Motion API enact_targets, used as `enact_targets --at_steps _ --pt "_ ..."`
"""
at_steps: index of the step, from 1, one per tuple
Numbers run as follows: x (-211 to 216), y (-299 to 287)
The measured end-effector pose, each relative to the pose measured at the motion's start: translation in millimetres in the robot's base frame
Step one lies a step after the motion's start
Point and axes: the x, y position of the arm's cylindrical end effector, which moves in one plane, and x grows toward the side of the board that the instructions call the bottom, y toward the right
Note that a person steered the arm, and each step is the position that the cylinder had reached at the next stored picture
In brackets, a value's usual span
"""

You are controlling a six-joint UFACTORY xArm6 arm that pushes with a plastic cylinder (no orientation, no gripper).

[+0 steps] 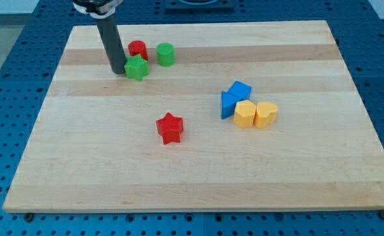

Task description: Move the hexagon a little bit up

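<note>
Showing the board at one moment: my tip [118,71] stands near the view's top left, touching or just beside the left edge of the green star [137,67], with the red cylinder [137,49] and the green cylinder [166,54] close above and to the right of that star. The arm ends in a plain rod with no jaws to open or close, so it grips nothing and can only push. The yellow hexagon [245,113], the block to be moved, lies well apart from my tip, toward the view's right and lower down, in a tight cluster. Its right side touches the yellow heart-shaped block [266,114], and the two blue blocks [234,98], a cube and a wedge, sit against its upper left. The red star [170,128] lies alone near the board's middle. The deciding relation is that my tip is above and left of the hexagon, whereas an upward push must start from its lower side. A detour below the cluster therefore seems needed, and the blue blocks would probably be nudged along.
</note>
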Motion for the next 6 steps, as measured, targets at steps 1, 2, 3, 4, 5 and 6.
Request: enact_targets --at_steps 1,2,3,4,5,6 --pt "40 -6" --pt "118 27" --pt "171 64" --pt "192 96" --pt "187 128" --pt "149 129"
